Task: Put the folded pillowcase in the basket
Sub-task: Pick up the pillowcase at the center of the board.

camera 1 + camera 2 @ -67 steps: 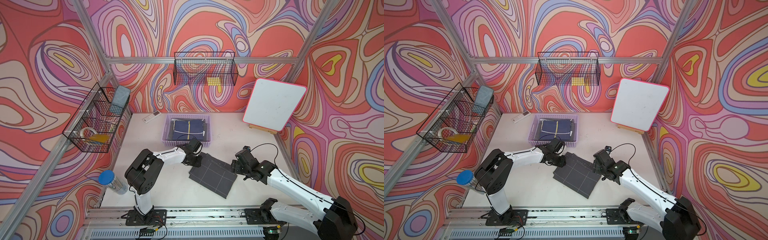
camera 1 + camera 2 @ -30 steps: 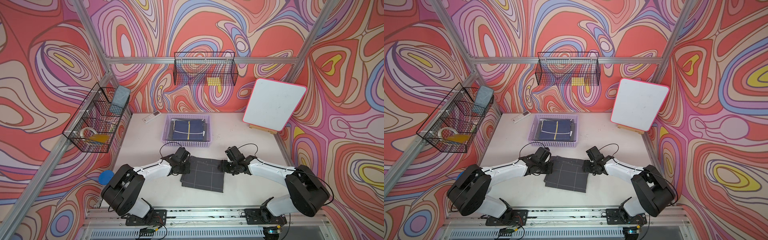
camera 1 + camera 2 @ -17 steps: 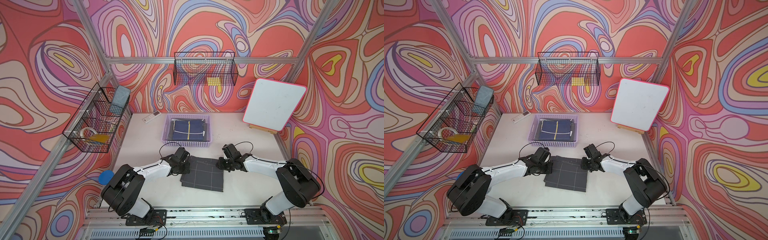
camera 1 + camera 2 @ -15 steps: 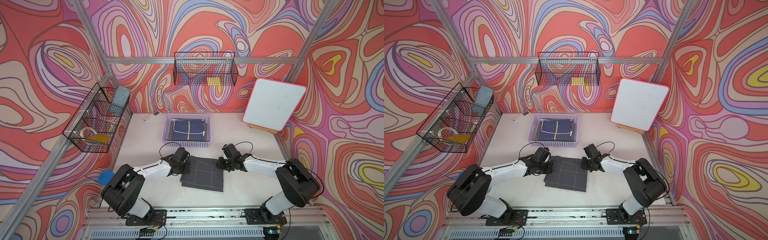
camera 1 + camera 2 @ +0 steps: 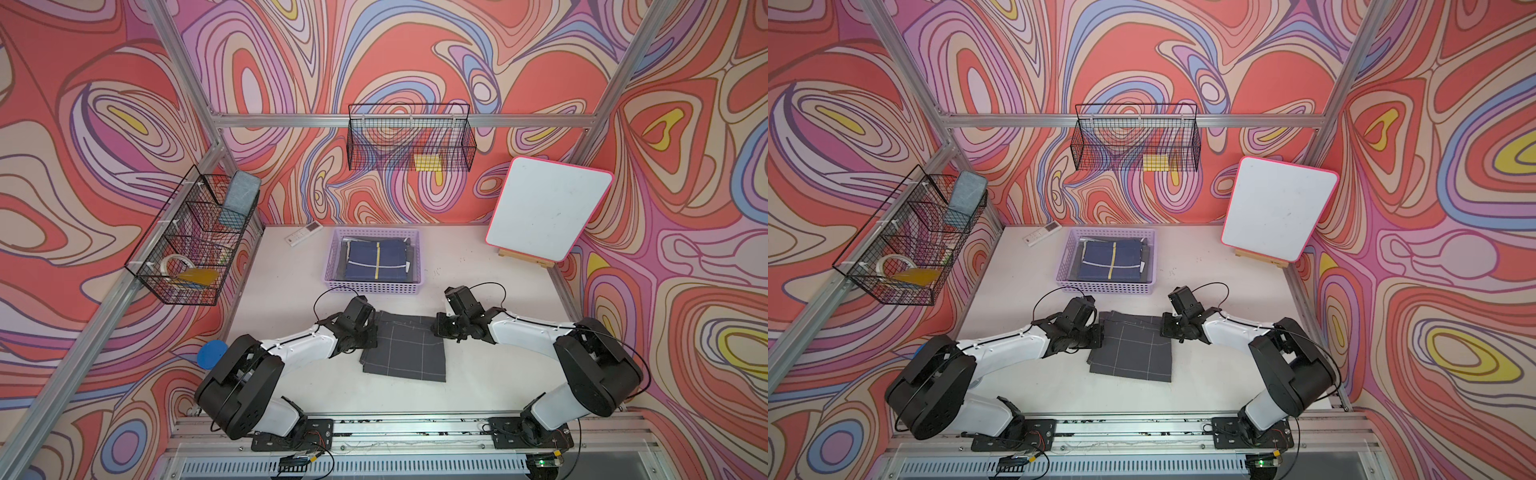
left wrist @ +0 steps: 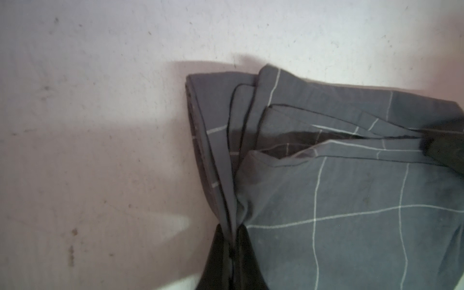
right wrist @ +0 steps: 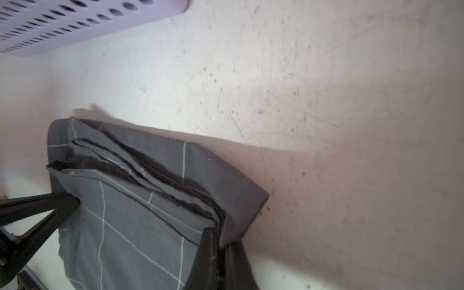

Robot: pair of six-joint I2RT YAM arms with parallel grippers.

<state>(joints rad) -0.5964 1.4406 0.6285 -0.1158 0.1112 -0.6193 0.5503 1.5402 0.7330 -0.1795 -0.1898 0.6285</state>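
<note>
White tabletop (image 5: 478,291), grey pillowcase (image 5: 405,353) pinched by left claw (image 6: 232,241) and right claw (image 7: 218,241), tips hidden from above

Lab test cell: aluminium frame (image 5: 291,120), swirl-printed walls (image 5: 395,54)

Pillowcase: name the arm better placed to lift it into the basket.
Left, marginally: the left end effector and right end effector both clamp far corners of the pillowcase, but the left sits straight before the basket, the right beyond its corner. Joint lift likely.
</note>
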